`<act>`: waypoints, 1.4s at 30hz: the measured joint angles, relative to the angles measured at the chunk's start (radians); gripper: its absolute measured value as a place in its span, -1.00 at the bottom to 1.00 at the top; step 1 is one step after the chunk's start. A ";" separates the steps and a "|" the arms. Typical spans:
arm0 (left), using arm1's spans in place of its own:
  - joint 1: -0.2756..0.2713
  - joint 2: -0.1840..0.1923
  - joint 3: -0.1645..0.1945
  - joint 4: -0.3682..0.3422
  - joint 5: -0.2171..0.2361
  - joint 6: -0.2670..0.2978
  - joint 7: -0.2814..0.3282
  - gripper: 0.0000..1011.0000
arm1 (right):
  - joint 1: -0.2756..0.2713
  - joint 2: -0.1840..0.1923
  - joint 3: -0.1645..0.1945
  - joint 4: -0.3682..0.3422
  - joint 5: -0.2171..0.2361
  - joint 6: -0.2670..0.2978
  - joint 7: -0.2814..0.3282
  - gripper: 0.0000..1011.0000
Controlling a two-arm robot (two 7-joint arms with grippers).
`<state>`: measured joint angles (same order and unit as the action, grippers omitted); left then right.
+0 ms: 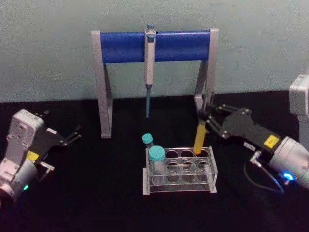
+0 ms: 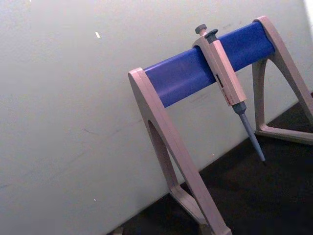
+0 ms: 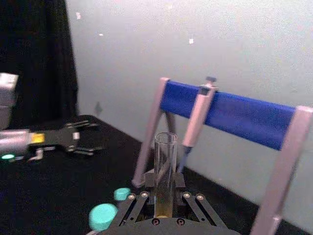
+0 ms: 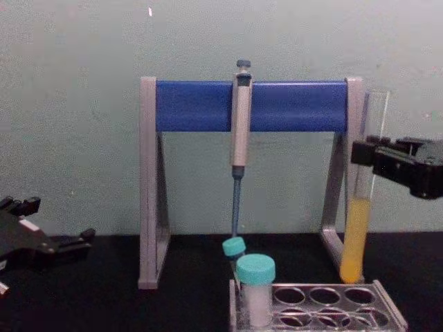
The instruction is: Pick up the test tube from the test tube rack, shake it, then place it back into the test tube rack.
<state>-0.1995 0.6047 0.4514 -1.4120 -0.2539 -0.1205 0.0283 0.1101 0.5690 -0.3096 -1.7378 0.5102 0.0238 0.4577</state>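
The test tube is a tall clear glass tube holding yellow liquid, held upright over the back right corner of the test tube rack. My right gripper is shut on its upper part. In the chest view the test tube has its rounded bottom just above the top plate of the rack, with my right gripper coming in from the right. The right wrist view shows the tube standing between my right gripper's fingers. My left gripper rests open and parked at the far left.
Two teal-capped vials stand at the rack's left end. Behind the rack is a grey-legged stand with a blue crossbar, and a grey-and-blue pipette hangs from it. The stand's right leg is close behind the tube.
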 joint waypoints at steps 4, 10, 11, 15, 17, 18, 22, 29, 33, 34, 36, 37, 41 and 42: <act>0.000 0.000 0.000 0.000 0.000 0.000 0.000 0.98 | -0.008 0.002 -0.018 -0.015 0.007 0.002 0.021 -0.55; 0.000 0.000 0.000 0.000 0.000 0.000 0.000 0.98 | 0.022 -0.019 -0.057 -0.006 0.012 0.002 0.045 -0.55; 0.000 0.000 0.000 0.000 0.000 0.000 0.000 0.98 | 0.028 -0.022 -0.060 -0.002 0.012 0.001 0.045 -0.55; 0.000 0.000 0.000 0.000 0.000 0.000 0.000 0.98 | 0.068 -0.050 -0.073 0.034 0.014 -0.001 0.045 -0.55; 0.000 0.000 0.000 0.000 0.000 0.000 0.000 0.98 | 0.089 -0.062 -0.075 0.056 0.015 -0.005 0.040 -0.55; 0.000 0.000 0.000 0.000 0.000 0.000 0.000 0.98 | 0.095 -0.066 -0.075 0.063 0.015 -0.006 0.038 -0.55; 0.000 0.000 0.000 0.000 0.000 0.000 0.000 0.98 | 0.122 -0.078 -0.075 0.095 0.013 -0.006 0.023 -0.55; 0.000 0.000 0.000 0.000 0.000 0.000 0.000 0.98 | 0.128 -0.079 -0.061 0.115 0.010 -0.005 0.006 -0.55; 0.000 0.000 0.000 0.000 0.000 0.000 0.000 0.98 | 0.127 -0.077 -0.057 0.117 0.009 -0.006 0.004 -0.55; 0.000 0.000 0.000 0.000 0.000 0.000 0.000 0.98 | 0.126 -0.077 -0.056 0.117 0.009 -0.006 0.004 -0.55; 0.000 0.000 0.000 0.000 0.000 0.000 0.000 0.98 | 0.125 -0.077 -0.055 0.117 0.008 -0.006 0.002 -0.55; 0.000 0.000 0.000 0.000 0.000 0.000 0.000 0.98 | 0.125 -0.077 -0.054 0.117 0.007 -0.006 0.002 -0.55; 0.000 0.000 0.000 0.000 0.000 0.000 0.000 0.98 | 0.124 -0.077 -0.053 0.117 0.007 -0.006 0.002 -0.55; 0.000 0.000 0.000 0.000 0.000 0.000 0.000 0.98 | 0.124 -0.077 -0.053 0.117 0.007 -0.006 0.002 -0.55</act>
<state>-0.1995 0.6047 0.4514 -1.4119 -0.2539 -0.1205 0.0283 0.2343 0.4918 -0.3626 -1.6209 0.5167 0.0176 0.4598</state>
